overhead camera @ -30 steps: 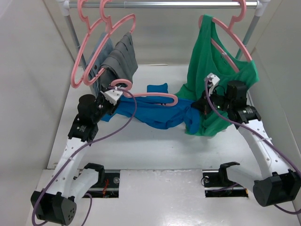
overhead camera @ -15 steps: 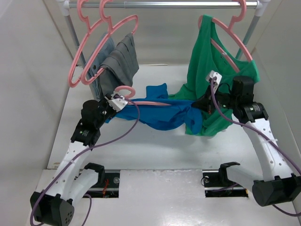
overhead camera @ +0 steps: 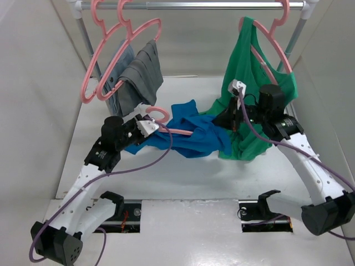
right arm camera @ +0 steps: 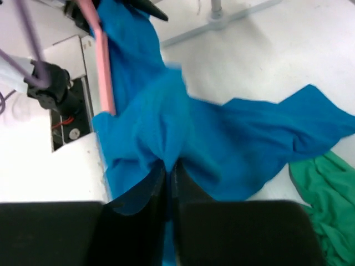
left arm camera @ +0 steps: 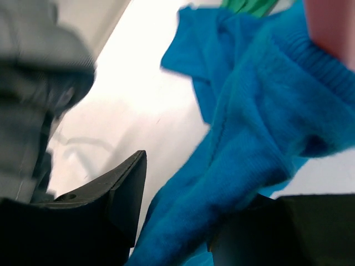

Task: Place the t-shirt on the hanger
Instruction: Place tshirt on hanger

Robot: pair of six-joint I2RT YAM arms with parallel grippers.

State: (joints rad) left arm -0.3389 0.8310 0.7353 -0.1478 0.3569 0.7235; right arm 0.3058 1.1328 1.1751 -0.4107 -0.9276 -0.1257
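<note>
The bright blue t-shirt [overhead camera: 197, 133] is held bunched above the white table between the arms. The pink hanger [overhead camera: 177, 131] is held in the air, its hook at my left gripper [overhead camera: 151, 126] and one arm pushed into the blue cloth. My left gripper [left arm camera: 183, 205] is shut on the hanger, with t-shirt [left arm camera: 266, 122] fabric draped between its fingers and a bit of pink hanger [left arm camera: 333, 22] at the top right. My right gripper [overhead camera: 226, 121] pinches a fold of the t-shirt [right arm camera: 233, 138]; its jaws [right arm camera: 169, 163] are closed tight on the cloth, beside the hanger [right arm camera: 104, 66].
A rail [overhead camera: 194, 4] spans the back. Pink hangers with grey garments [overhead camera: 138, 72] hang at its left, close above my left arm. A green tank top [overhead camera: 249, 72] hangs at its right, draping behind my right gripper. White walls close in both sides.
My left gripper moved right and down with the hanger. My right gripper moved left, pulling the t-shirt into a tighter bunch over the hanger's arm.
</note>
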